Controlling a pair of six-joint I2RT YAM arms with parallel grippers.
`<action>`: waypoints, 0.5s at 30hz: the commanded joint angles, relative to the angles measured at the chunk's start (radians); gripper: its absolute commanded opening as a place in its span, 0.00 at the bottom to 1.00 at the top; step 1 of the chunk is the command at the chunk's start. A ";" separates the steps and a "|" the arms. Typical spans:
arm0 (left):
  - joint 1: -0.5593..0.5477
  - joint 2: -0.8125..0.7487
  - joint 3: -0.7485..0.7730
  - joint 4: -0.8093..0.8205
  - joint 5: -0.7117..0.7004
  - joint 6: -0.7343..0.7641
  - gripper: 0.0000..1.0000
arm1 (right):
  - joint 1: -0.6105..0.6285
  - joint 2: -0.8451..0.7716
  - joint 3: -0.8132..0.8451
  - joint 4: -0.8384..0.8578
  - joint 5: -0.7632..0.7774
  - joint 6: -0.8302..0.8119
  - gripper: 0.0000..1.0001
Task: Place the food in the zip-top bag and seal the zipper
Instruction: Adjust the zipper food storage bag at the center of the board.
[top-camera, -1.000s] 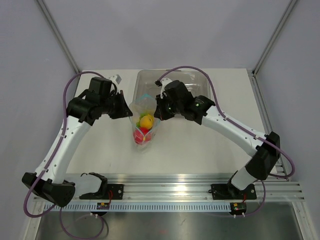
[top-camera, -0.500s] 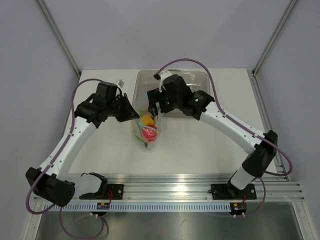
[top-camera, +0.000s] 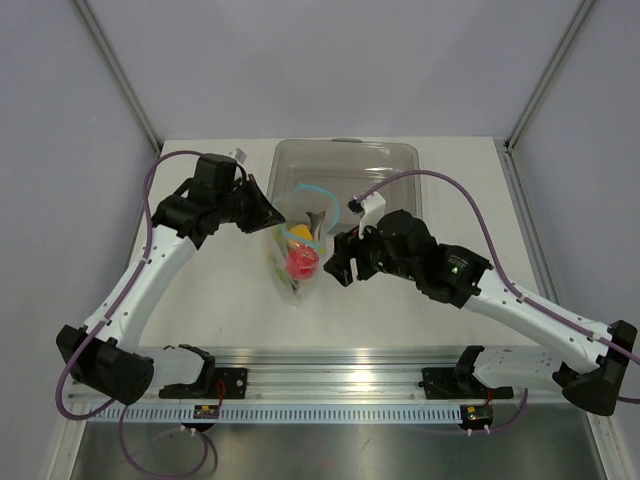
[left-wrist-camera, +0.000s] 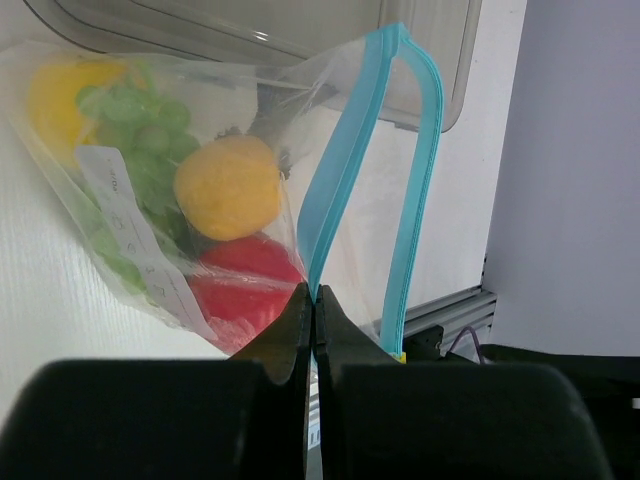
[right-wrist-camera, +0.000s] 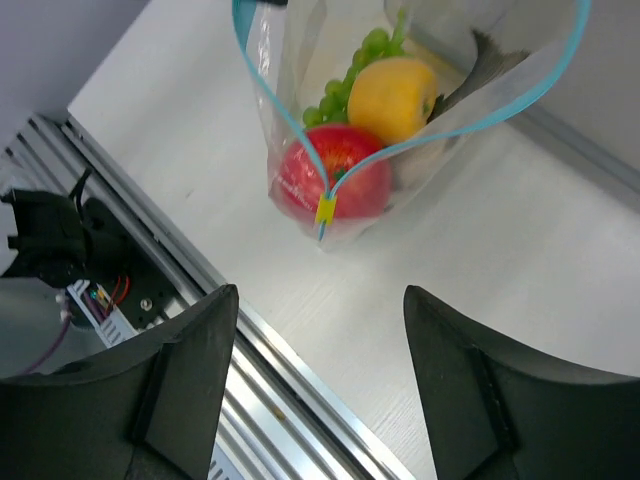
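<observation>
Left gripper (left-wrist-camera: 312, 300) pinches the teal-blue zipper strip (left-wrist-camera: 345, 170) of the clear crinkly bag (left-wrist-camera: 120, 190), mouth gaping. Right gripper (right-wrist-camera: 318, 300) hangs released above white bench (right-wrist-camera: 480, 260) nearby.

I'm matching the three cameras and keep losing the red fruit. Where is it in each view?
Top external: red fruit in the bag, picture centre.
Left wrist: lower centre, beside the left gripper pinching the zipper.
Right wrist: upper centre, behind the zipper's yellow end.
Shared landmark: the yellow-orange fruit right next to it.
</observation>
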 joint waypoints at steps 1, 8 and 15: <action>0.001 0.008 0.049 0.062 -0.008 -0.023 0.00 | 0.051 0.021 -0.031 0.052 0.017 0.003 0.75; 0.001 0.004 0.039 0.075 -0.001 -0.027 0.00 | 0.134 0.070 -0.115 0.202 0.161 0.118 0.61; 0.001 -0.007 0.034 0.072 0.005 -0.024 0.00 | 0.171 0.144 -0.157 0.352 0.291 0.109 0.45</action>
